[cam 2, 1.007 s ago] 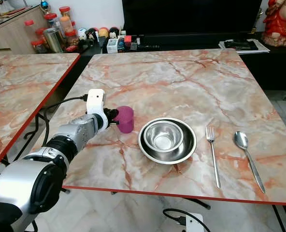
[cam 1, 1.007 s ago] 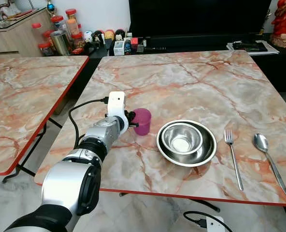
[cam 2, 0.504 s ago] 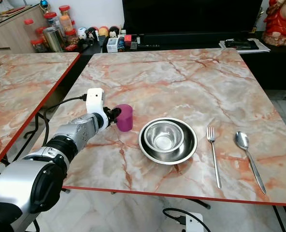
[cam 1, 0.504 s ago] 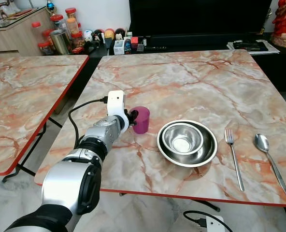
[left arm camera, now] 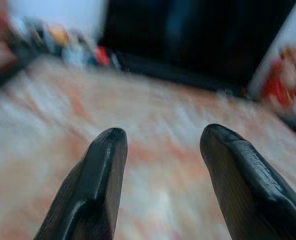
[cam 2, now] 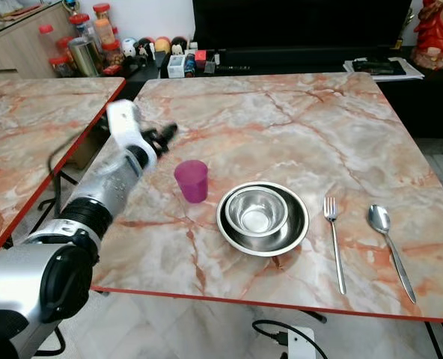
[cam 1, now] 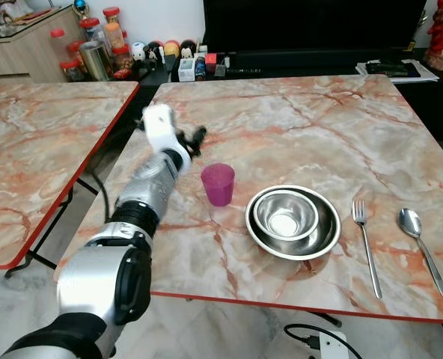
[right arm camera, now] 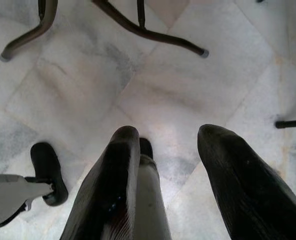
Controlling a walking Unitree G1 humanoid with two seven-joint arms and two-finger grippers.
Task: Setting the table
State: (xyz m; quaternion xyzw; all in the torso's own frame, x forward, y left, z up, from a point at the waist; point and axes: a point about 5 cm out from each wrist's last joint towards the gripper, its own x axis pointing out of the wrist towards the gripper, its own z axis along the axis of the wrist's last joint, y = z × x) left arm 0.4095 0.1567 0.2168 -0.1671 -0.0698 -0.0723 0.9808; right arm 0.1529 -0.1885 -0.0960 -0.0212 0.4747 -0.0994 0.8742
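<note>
A purple cup (cam 1: 218,184) stands upright on the marble table (cam 1: 296,127), left of two nested steel bowls (cam 1: 292,221). A fork (cam 1: 367,247) and a spoon (cam 1: 423,247) lie to the right of the bowls. My left gripper (cam 1: 195,138) hangs above the table, behind and to the left of the cup and apart from it. Its fingers (left arm camera: 100,170) are open with nothing between them, and the wrist picture is blurred. My right gripper (right arm camera: 168,145) hangs idle and open over the tiled floor.
A second marble table (cam 1: 42,142) stands to the left across a narrow gap. Jars and small figures (cam 1: 102,45) line the back, beside a black screen (cam 1: 311,22). Papers (cam 1: 397,69) lie at the back right. A white part with a cable (cam 1: 326,344) sits on my right gripper.
My left gripper has let go of the purple cup and has risen up and back to the left. The cup stays standing where it was.
</note>
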